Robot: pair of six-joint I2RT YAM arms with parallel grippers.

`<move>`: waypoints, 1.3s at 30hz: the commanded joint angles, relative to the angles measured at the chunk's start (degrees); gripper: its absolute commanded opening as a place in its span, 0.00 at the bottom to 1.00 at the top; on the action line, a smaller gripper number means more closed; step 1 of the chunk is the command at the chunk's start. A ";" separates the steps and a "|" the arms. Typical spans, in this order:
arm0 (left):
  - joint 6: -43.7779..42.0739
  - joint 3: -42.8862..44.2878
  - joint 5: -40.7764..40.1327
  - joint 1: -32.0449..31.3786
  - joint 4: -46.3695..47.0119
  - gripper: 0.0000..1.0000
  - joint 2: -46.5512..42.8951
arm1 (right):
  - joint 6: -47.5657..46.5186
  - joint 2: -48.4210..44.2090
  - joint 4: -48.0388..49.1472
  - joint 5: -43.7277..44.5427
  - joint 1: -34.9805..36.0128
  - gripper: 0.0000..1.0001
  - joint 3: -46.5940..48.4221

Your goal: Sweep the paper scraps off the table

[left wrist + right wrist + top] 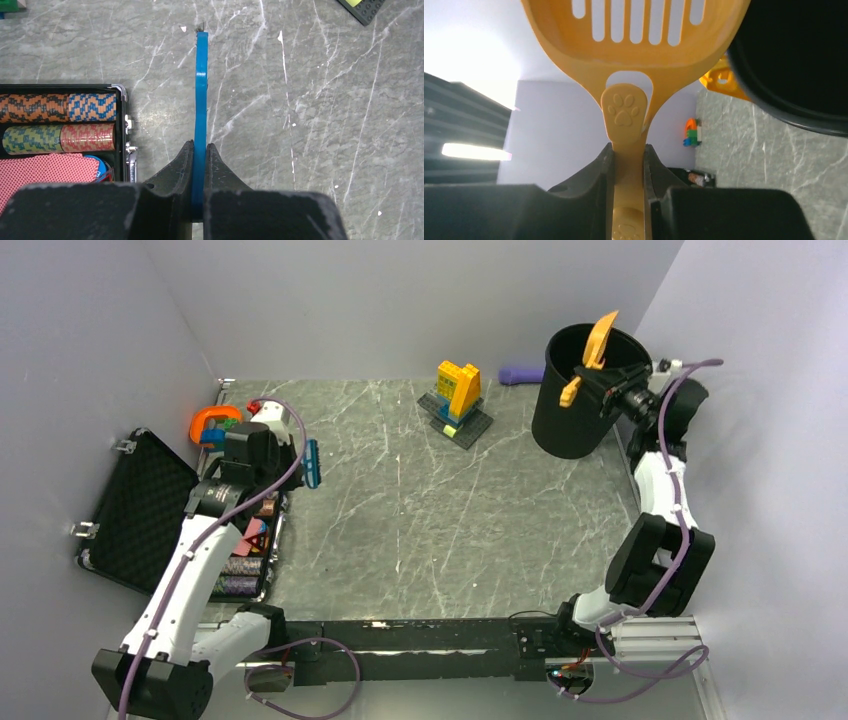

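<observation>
No paper scraps show on the grey marble table (420,520), in any view. My left gripper (297,454) hovers at the table's left side, shut on the handle of a thin blue brush (201,90), which points out over the bare table (325,125). Far right, my right gripper (603,383) is shut on the handle of an orange slotted scoop (639,45). It holds the scoop (601,340) tipped up over the mouth of a tall black bin (570,415). The bin's inside (794,55) is dark.
An open black foam-lined case (140,510) lies at the table's left edge, with poker chips (60,107) and cards in it. A yellow-blue brick build (458,390) stands at the back middle. A purple object (520,373) lies to the right of it. An orange-green toy (215,423) sits back left.
</observation>
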State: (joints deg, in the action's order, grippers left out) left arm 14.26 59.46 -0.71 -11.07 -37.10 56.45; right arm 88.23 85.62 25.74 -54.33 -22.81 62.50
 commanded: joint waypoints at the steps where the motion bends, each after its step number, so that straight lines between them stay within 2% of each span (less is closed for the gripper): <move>1: -0.56 0.96 2.32 0.24 2.97 0.00 0.26 | -24.59 -4.92 -23.55 1.58 2.94 0.00 14.40; 5: 0.09 1.16 4.51 0.17 3.61 0.00 1.04 | -44.75 -5.24 -45.11 8.84 11.71 0.00 25.67; 7: 0.57 1.33 5.90 0.17 3.99 0.00 1.69 | -53.99 -5.12 -54.50 17.12 18.68 0.00 30.36; 9: 1.08 1.50 7.72 0.17 4.40 0.00 2.57 | -61.01 -5.62 -60.41 25.68 27.99 0.00 30.58; 11: 1.98 1.54 9.86 0.20 4.93 0.00 3.65 | -64.52 -6.89 -62.34 33.32 36.20 0.00 26.65; 14: 3.82 1.36 13.74 0.11 5.97 0.00 5.51 | -65.96 -7.78 -63.67 43.45 45.57 0.00 18.60; 20: 7.96 -0.08 19.35 -0.48 8.42 0.00 10.13 | -62.37 -4.49 -63.57 55.53 60.68 0.00 6.73; 24: 10.38 -1.09 21.78 -1.53 9.09 0.00 14.53 | -60.49 0.94 -63.37 61.44 66.42 0.00 4.94; 30: 11.90 -1.07 26.57 -2.20 9.15 0.00 22.50 | -59.53 10.29 -66.46 68.08 70.18 0.00 7.69; 31: 11.99 -1.22 26.89 -2.23 9.29 0.00 23.10 | -59.52 11.16 -66.77 68.57 70.29 0.04 8.04; 32: 12.01 -1.38 27.15 -2.26 9.44 0.00 23.50 | -59.22 11.65 -66.98 69.40 70.37 0.17 8.21; 33: 12.09 -1.61 27.23 -2.26 9.68 0.00 23.75 | -58.22 11.96 -67.41 70.73 70.37 0.38 8.29; 34: 12.15 -1.77 27.33 -2.33 9.88 0.00 23.94 | -57.08 11.98 -67.79 72.02 70.41 0.64 8.26; 35: 12.19 -1.80 27.46 -2.35 10.01 0.00 24.04 | -56.44 11.74 -67.80 72.52 70.36 0.96 8.14; 39: 12.19 -1.74 28.24 -2.53 10.53 0.00 24.77 | -56.41 9.20 -65.45 71.69 70.38 1.00 7.20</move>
State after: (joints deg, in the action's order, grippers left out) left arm 25.78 57.23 24.64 -13.17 -29.61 81.30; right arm 30.22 98.39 -40.88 14.11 47.44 68.14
